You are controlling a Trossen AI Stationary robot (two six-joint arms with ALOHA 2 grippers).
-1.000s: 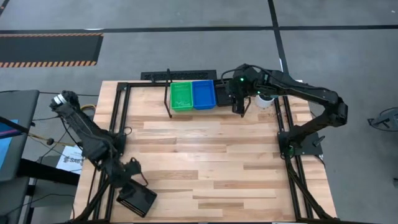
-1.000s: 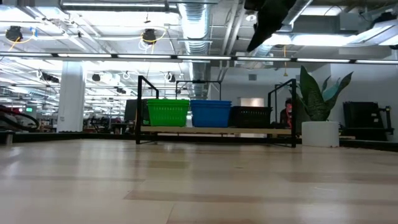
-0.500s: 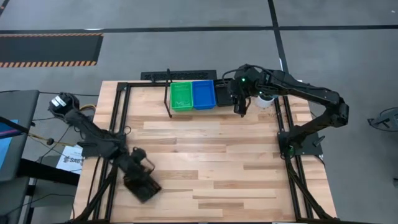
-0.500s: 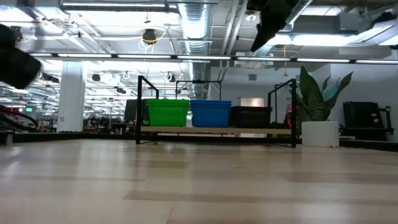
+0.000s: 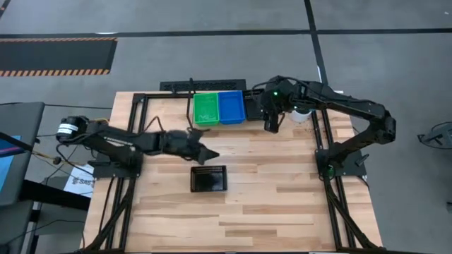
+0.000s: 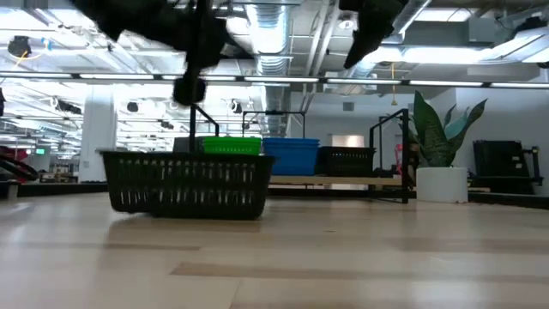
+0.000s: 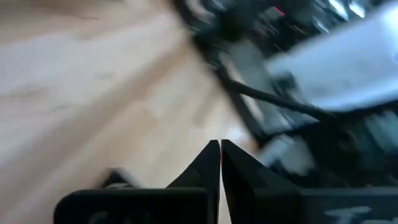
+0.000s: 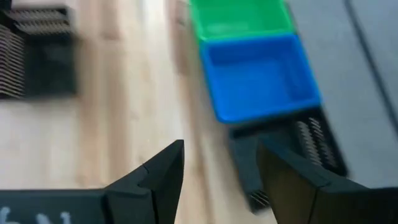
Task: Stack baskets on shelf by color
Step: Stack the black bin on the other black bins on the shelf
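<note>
A black basket (image 5: 209, 179) (image 6: 187, 183) sits upright on its bottom at mid-table. My left gripper (image 5: 210, 156) (image 7: 219, 144) hovers shut just beyond the basket's far side, nothing between its fingers. On the shelf (image 5: 192, 106) (image 6: 300, 180) at the far edge stand a green basket (image 5: 206, 108) (image 8: 239, 15), a blue basket (image 5: 232, 107) (image 8: 258, 78) and a black basket (image 5: 253, 106) (image 8: 286, 155), side by side. My right gripper (image 5: 270, 125) (image 8: 217, 168) hangs open above the shelf's right end, near that black basket.
A white pot with a plant (image 5: 301, 113) (image 6: 442, 183) stands at the far right, beside the shelf. Black frame rails (image 5: 138, 141) run along the table's left and right sides. Bare wood lies near and right of the loose basket.
My left gripper has swung from the table's near left corner toward the middle and far side, tipping up from pointing steeply down to nearly level. The black basket has moved with it from that corner to mid-table and now lies apart from the gripper.
</note>
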